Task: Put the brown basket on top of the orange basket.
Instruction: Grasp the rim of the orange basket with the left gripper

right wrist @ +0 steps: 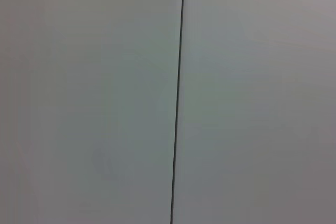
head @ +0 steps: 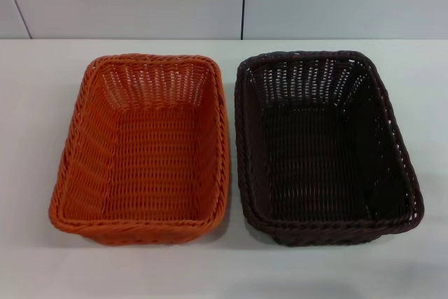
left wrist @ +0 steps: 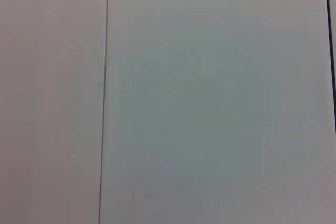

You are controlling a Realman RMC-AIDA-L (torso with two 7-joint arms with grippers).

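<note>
The brown basket (head: 325,148), dark rectangular woven wicker, sits empty on the white worktop (head: 42,103) just right of the bright orange rectangular woven basket (head: 143,148). Neither gripper shows, so their jaws cannot be told. Best grip its rim, lift level, and lower squarely.

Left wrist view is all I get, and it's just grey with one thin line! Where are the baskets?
Observer: The head view shows them side by side on the white table; the orange basket sits on the robot's left.
Operator: And the brown one?
Observer: The brown basket sits on the right, upright and holding nothing.
Operator: Are they stacked?
Observer: No, each rests on the table, with a narrow gap between the rims.
</note>
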